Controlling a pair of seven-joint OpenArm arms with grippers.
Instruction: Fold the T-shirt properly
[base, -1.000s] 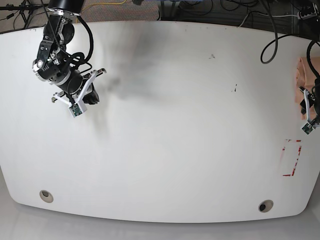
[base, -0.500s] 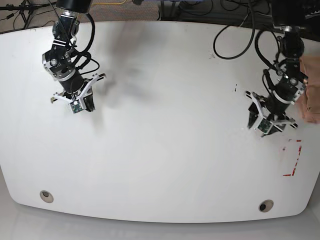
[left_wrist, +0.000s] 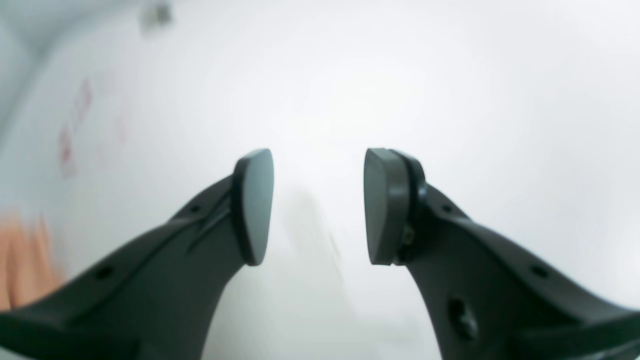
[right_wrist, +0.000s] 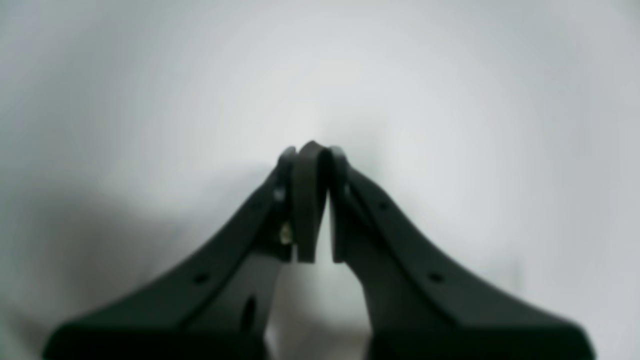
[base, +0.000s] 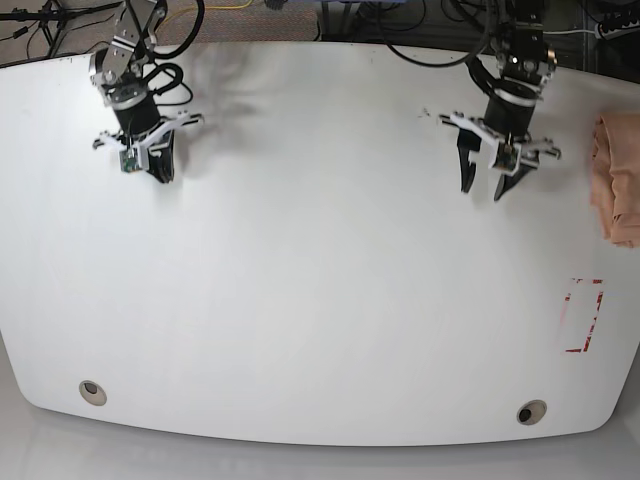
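Tabletop (base: 320, 290): white, rounded corners, filling most of the base view; a round hole near each front corner.
T-shirt (base: 617, 180): peach-pink, folded into a compact bundle at the tabletop's right edge, toward the far corner; only part shows in frame. In the left wrist view it is a blurred orange patch (left_wrist: 22, 260) at the lower left.
Left hand (base: 492, 187): hangs over the far right part of the tabletop, fingers pointing down and apart, nothing between them; clear of the T-shirt.
Right hand (base: 158, 170): over the far left corner, fingers pressed together, holding nothing.
Red marking (base: 583, 315): thin outline near the right edge, nearer the front than the T-shirt.
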